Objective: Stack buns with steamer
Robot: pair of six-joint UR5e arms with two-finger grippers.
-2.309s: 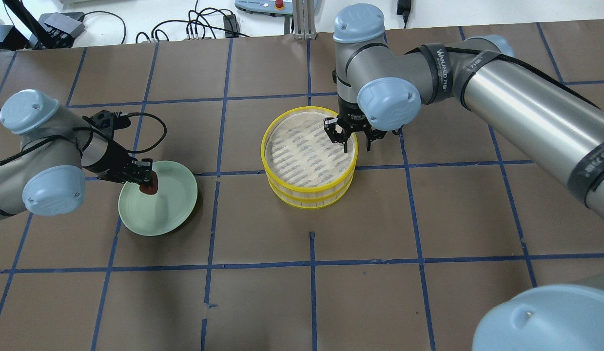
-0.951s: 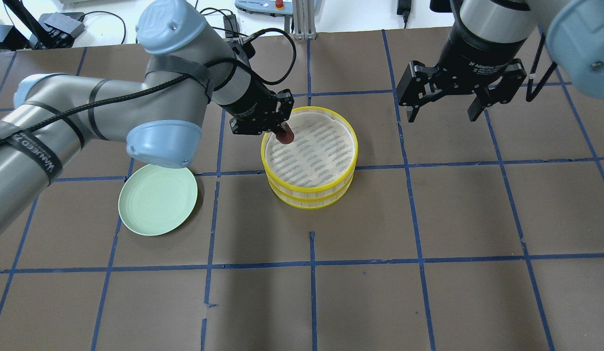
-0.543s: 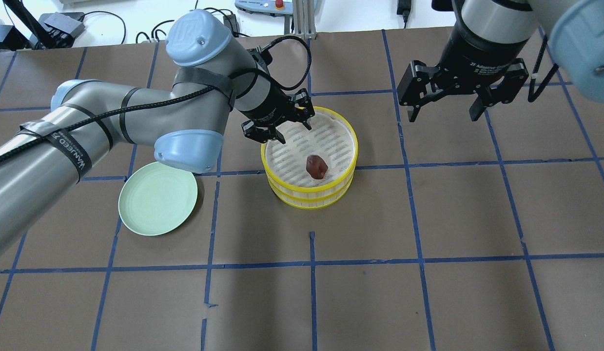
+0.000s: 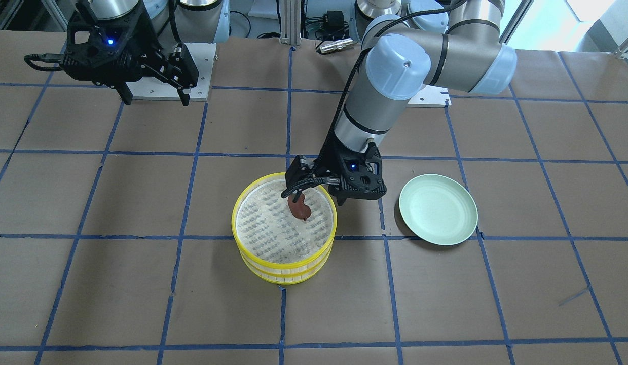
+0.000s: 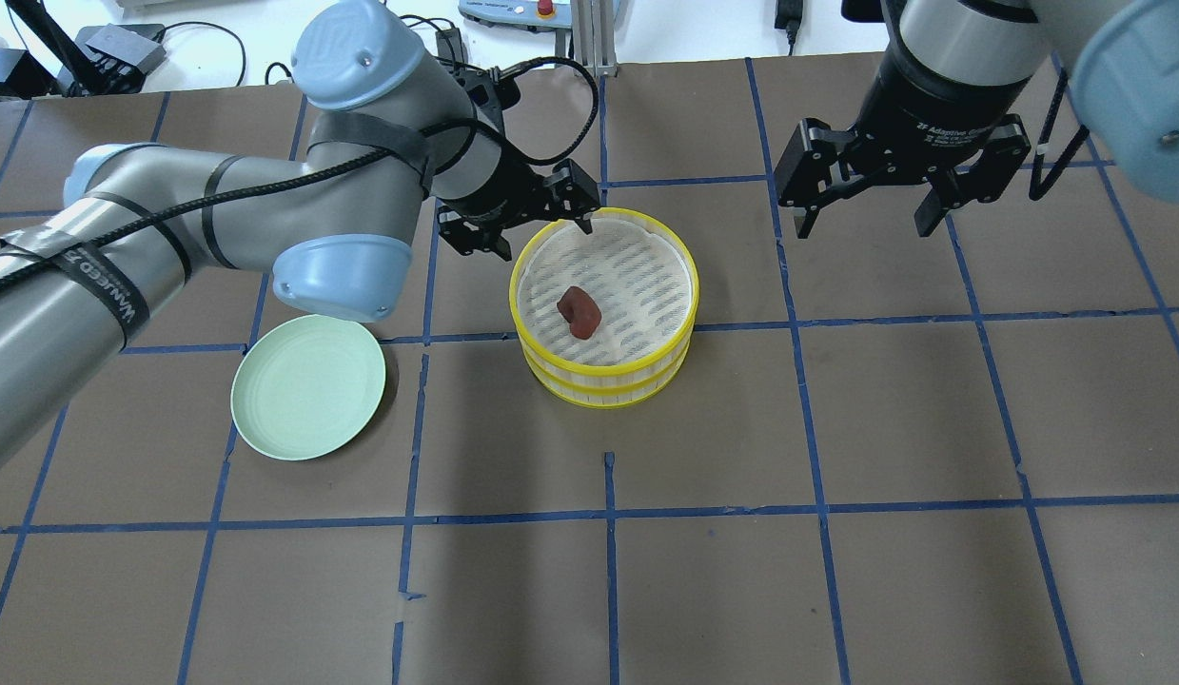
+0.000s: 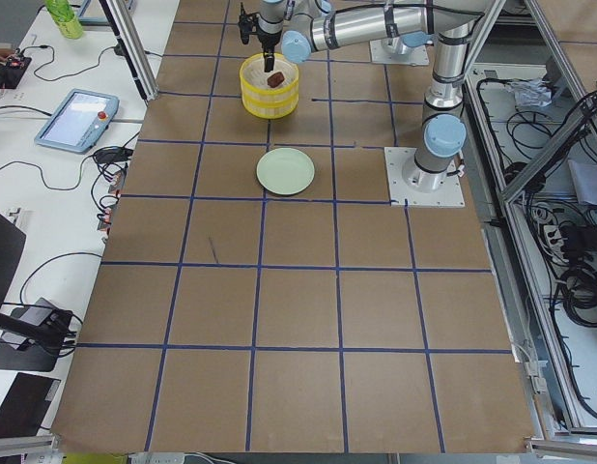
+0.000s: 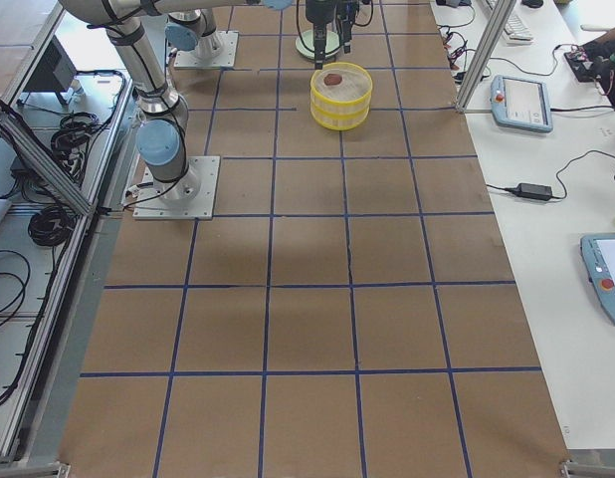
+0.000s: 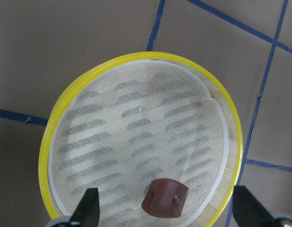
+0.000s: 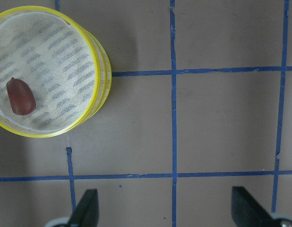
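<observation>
The dark reddish-brown bun (image 5: 579, 311) lies loose on the white mesh inside the yellow two-tier steamer (image 5: 603, 382). It also shows in the left wrist view (image 8: 165, 197), the right wrist view (image 9: 21, 97) and the front view (image 4: 298, 207). My left gripper (image 5: 544, 238) is open and empty, above the steamer's far left rim (image 4: 314, 197). My right gripper (image 5: 861, 228) is open and empty, raised well to the right of the steamer (image 4: 156, 100). The white bun is in no view.
The pale green plate (image 5: 308, 388) sits bare on the brown table left of the steamer and also shows in the front view (image 4: 438, 209). Blue tape lines grid the tabletop. Cables and control boxes lie beyond the far edge.
My left gripper carried the brown bun from the plate to the steamer, opened and let it go, then drew back left. The bun shifted slightly left. My right gripper rose away from the steamer.
</observation>
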